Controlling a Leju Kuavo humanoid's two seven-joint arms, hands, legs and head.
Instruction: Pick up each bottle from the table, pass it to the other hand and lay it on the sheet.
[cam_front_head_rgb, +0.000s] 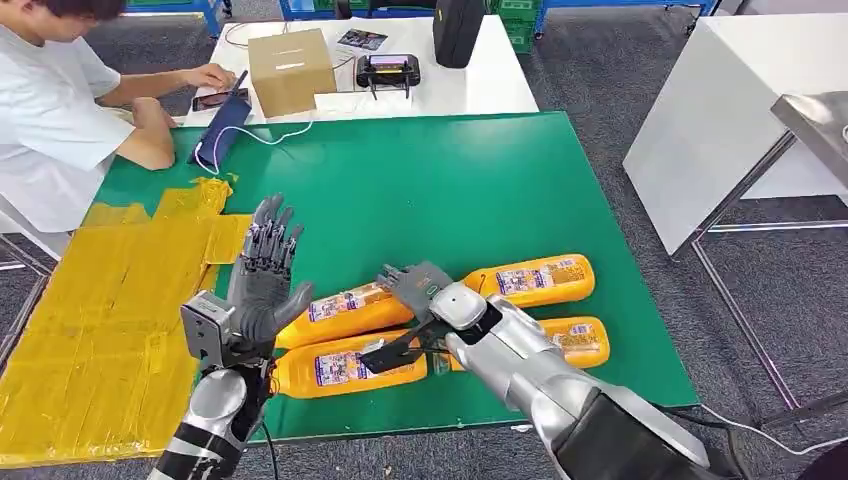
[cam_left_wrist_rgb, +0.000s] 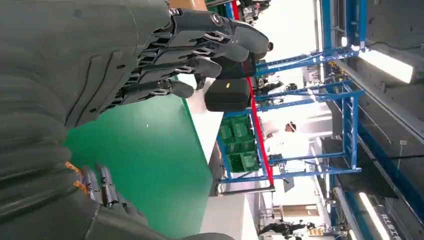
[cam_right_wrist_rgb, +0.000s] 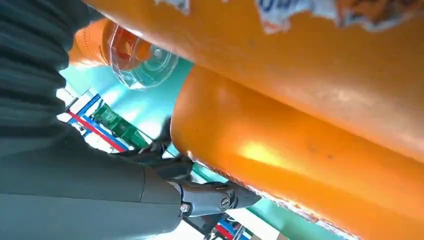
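Four orange bottles with printed labels lie on the green table (cam_front_head_rgb: 420, 190): one upper left (cam_front_head_rgb: 345, 308), one lower left (cam_front_head_rgb: 340, 368), one upper right (cam_front_head_rgb: 535, 280), one lower right (cam_front_head_rgb: 578, 340). My right hand (cam_front_head_rgb: 430, 300) is low among them, its fingers (cam_front_head_rgb: 405, 283) spread over the end of the upper left bottle. Its thumb (cam_right_wrist_rgb: 215, 200) lies against an orange bottle (cam_right_wrist_rgb: 300, 165), and nothing is lifted. My left hand (cam_front_head_rgb: 262, 275) stands upright beside the bottles' left ends, fingers (cam_left_wrist_rgb: 200, 50) apart and empty. The yellow sheet (cam_front_head_rgb: 110, 300) covers the table's left part.
A person (cam_front_head_rgb: 60, 110) in a white shirt sits at the far left corner with a phone. Behind the green table, a white table carries a cardboard box (cam_front_head_rgb: 290, 68), a controller (cam_front_head_rgb: 388, 70) and a black bag (cam_front_head_rgb: 458, 30). Another white table (cam_front_head_rgb: 720, 110) stands to the right.
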